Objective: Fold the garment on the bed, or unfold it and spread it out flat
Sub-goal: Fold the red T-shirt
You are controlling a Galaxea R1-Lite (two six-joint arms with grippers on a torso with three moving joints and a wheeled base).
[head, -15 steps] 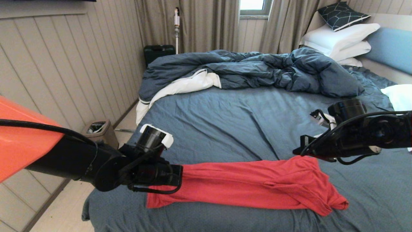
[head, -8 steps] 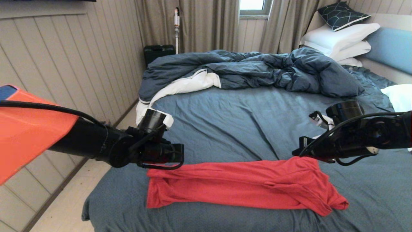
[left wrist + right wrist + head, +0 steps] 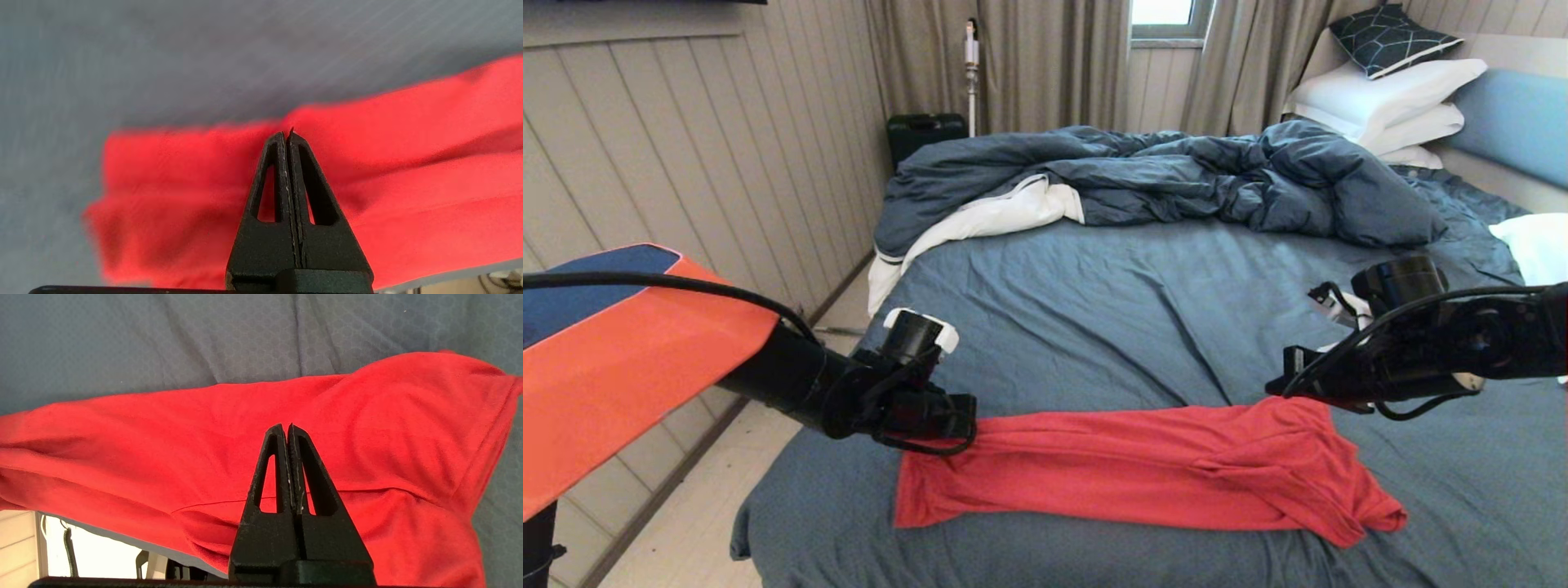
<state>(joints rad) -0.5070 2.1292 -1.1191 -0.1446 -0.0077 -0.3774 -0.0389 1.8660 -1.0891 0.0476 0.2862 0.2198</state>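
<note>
The red garment (image 3: 1143, 465) lies as a long rumpled band across the near part of the bed (image 3: 1094, 310), with no lettering showing. My left gripper (image 3: 972, 420) sits low at the band's far left corner, shut with nothing between its fingers. In the left wrist view its tips (image 3: 287, 132) hover over the garment's (image 3: 408, 163) far edge. My right gripper (image 3: 1272, 389) is just above the bunched right end, also shut and empty. The right wrist view shows its tips (image 3: 285, 425) over the garment (image 3: 163, 437).
A rumpled dark blue duvet (image 3: 1160, 171) with white lining fills the far half of the bed. White pillows (image 3: 1388, 98) are stacked at the headboard (image 3: 1519, 114), and another (image 3: 1535, 245) lies at the right. The bed's left edge (image 3: 743, 523) drops to the floor. A black case (image 3: 923, 131) stands by the wall.
The left gripper lifted off the garment's left end, then came back down to its far left corner. That end of the garment settled flat. The right arm barely moved.
</note>
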